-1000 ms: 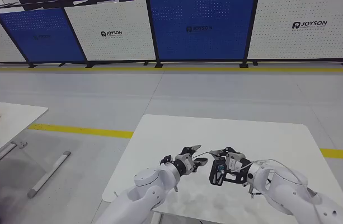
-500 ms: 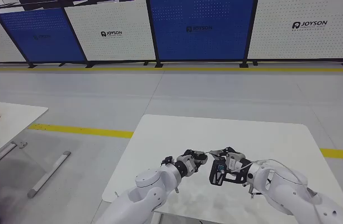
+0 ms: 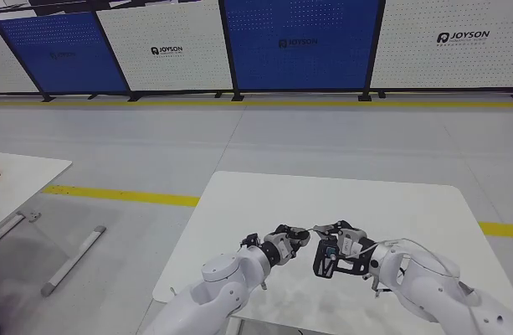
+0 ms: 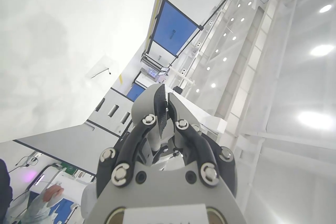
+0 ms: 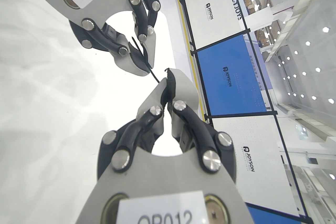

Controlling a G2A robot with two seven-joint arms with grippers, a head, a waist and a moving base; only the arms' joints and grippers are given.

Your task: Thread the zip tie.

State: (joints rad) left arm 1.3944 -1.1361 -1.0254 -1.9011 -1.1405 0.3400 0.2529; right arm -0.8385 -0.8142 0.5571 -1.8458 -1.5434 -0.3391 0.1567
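A thin black zip tie (image 5: 151, 71) stretches between my two grippers above the white table (image 3: 348, 197). My right gripper (image 5: 168, 78) is shut on one end of it. Facing it tip to tip, my left gripper (image 5: 144, 62) is shut on the strip, and a short tail sticks out behind its pads. From above, the left gripper (image 3: 300, 236) and right gripper (image 3: 325, 229) meet over the table's near half, with the zip tie (image 3: 312, 227) as a fine line between them. The left wrist view has the left gripper (image 4: 166, 100) with its pads pressed together.
The table's far half lies beyond the grippers, with its left edge (image 3: 185, 243) close to the left arm. Another white table (image 3: 22, 176) stands off to the left across the floor. Blue and white panels (image 3: 298, 42) line the back.
The left gripper, open around the zip tie a second ago, has shut on it. The right gripper has kept still.
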